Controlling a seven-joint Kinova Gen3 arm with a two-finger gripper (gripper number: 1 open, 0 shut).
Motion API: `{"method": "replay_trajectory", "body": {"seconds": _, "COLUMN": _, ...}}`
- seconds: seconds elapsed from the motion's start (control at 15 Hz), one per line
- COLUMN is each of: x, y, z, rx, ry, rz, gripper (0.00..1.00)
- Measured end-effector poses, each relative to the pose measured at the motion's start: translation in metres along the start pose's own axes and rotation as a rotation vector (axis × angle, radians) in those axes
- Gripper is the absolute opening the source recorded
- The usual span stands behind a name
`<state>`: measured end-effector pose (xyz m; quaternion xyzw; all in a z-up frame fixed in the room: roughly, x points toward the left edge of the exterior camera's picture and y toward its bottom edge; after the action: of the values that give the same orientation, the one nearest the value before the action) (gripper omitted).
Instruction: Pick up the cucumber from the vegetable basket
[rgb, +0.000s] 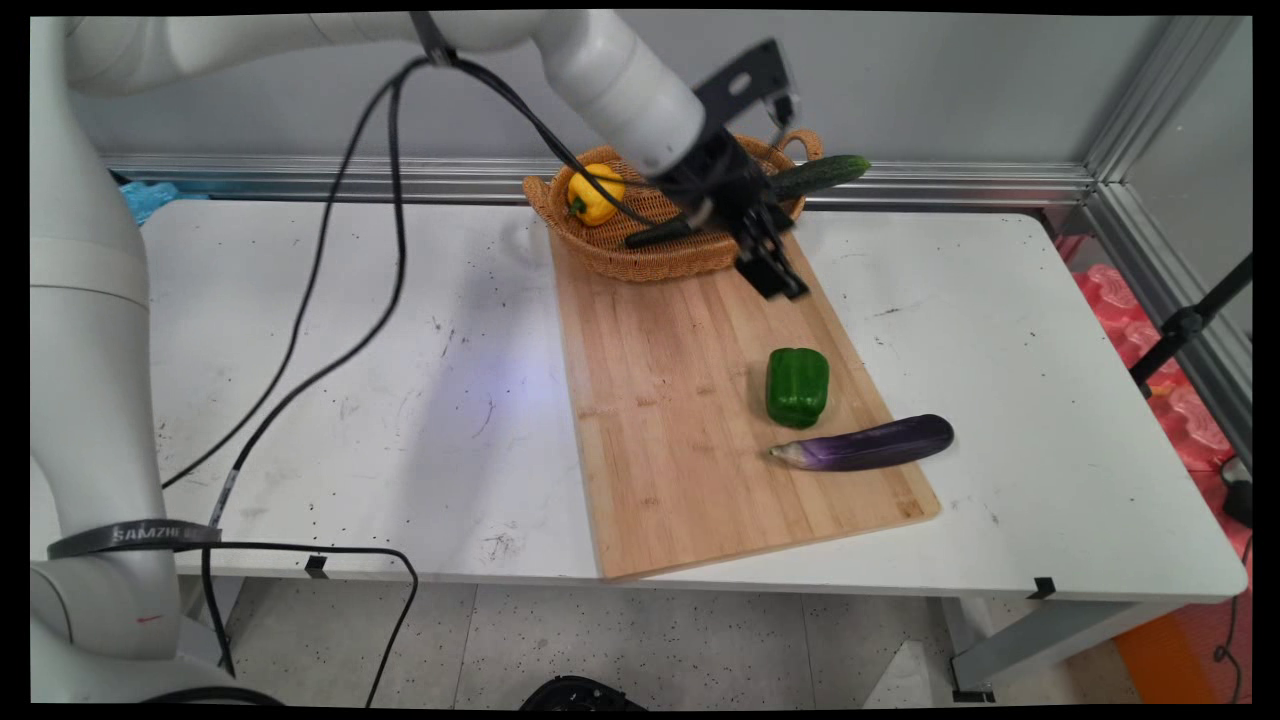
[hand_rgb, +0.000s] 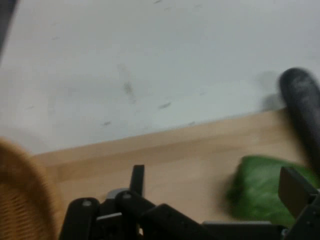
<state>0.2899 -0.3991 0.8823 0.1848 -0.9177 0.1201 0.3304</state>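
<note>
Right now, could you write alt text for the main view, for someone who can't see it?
A white robot arm reaches over a wooden cutting board on a white table, its black gripper hanging empty in front of a wicker basket holding a yellow pepper and a cucumber. A green pepper and a purple eggplant lie nearer.

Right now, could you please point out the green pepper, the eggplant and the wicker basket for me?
green pepper (rgb: 797, 385): main view, middle of its body.
eggplant (rgb: 870, 444): main view, middle of its purple body.
wicker basket (rgb: 610, 255): main view, front wall near the rim.
</note>
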Motion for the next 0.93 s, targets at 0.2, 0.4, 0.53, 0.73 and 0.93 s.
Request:
{"method": "replay_trajectory", "body": {"seconds": 0.2, "x": -0.008, "y": -0.036, "z": -0.018, "rx": 0.051, "ry": -0.026, "rz": 0.007, "gripper": 1.0}}
{"method": "replay_trajectory", "body": {"seconds": 0.4, "x": -0.012, "y": -0.072, "z": -0.027, "rx": 0.098, "ry": -0.042, "rz": 0.007, "gripper": 1.0}}
{"method": "replay_trajectory", "body": {"seconds": 0.53, "x": -0.013, "y": -0.098, "z": -0.029, "rx": 0.12, "ry": -0.053, "rz": 0.013, "gripper": 1.0}}
{"method": "replay_trajectory", "body": {"seconds": 0.73, "x": -0.014, "y": -0.13, "z": -0.025, "rx": 0.139, "ry": -0.067, "rz": 0.03, "gripper": 1.0}}
{"method": "replay_trajectory", "body": {"seconds": 0.93, "x": -0.014, "y": -0.154, "z": -0.017, "rx": 0.144, "ry": -0.074, "rz": 0.044, "gripper": 1.0}}
